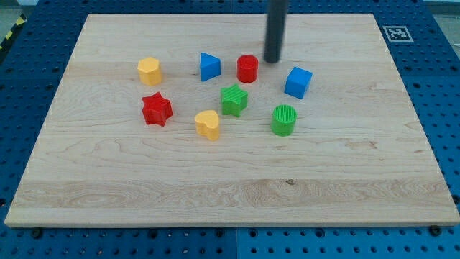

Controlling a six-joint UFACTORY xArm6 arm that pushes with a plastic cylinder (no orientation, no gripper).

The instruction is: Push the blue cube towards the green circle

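1. Where it stands right of centre on the bench (230, 194), the blue cube (298, 82) shows a corner towards the view's bottom; no long axis is discernible.
2. The green circle (284, 120) stands near, below the cube.
3. My tip (272, 60) rests apart, upper-left of the cube, beside the red cylinder (248, 68).
4. The bench is pale wood on a blue perforated base (438, 86).
5. No gripper is fitted.

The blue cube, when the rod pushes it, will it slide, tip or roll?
The small blue plastic cube sits flat on the smooth wooden board, so it probably slides rather than rolls. It looks squat, so tipping seems unlikely. My tip is off-centre, so it may twist.
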